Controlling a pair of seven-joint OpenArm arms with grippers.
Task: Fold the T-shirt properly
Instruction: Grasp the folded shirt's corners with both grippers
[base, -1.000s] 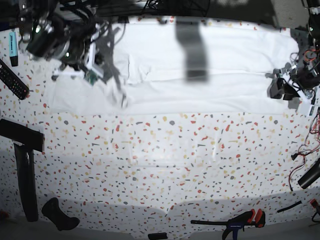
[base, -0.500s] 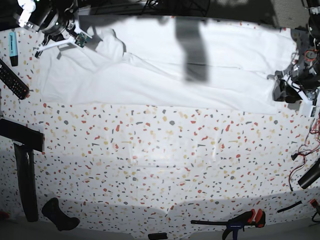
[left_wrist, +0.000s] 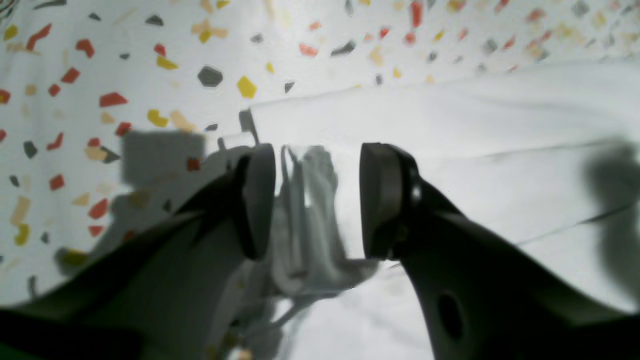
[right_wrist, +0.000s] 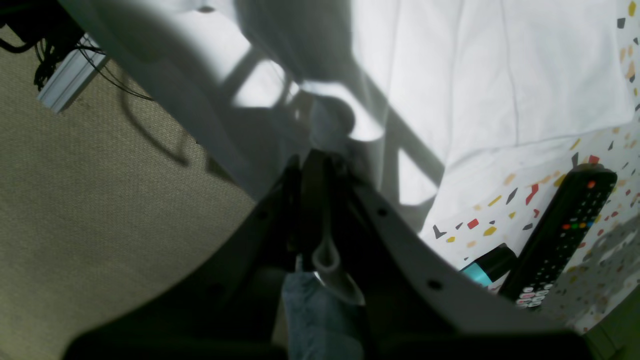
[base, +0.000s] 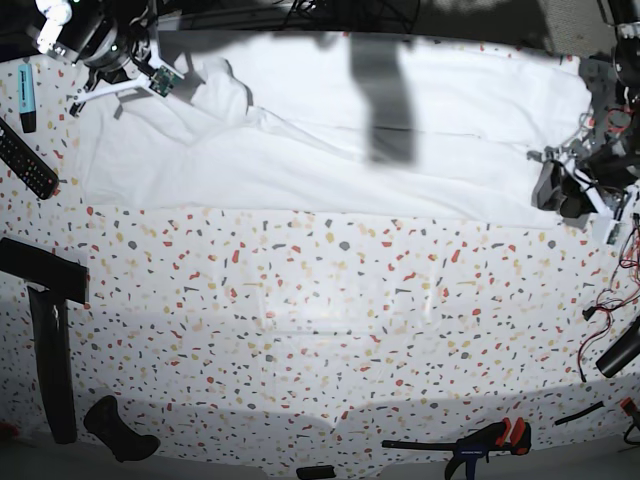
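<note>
Mid-fold, right end effector (right_wrist: 325, 160) pinched the T-shirt (base: 270, 165); left end effector (left_wrist: 317, 200), open, probably needed to grip the ruck (left_wrist: 320, 220) between its fingers (left_wrist: 257, 200)

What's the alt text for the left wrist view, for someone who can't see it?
Open left end effector over the folded edge of a white shirt, a raised crease between its fingertips. The shirt lies on a white surface speckled red, yellow and grey.
</note>
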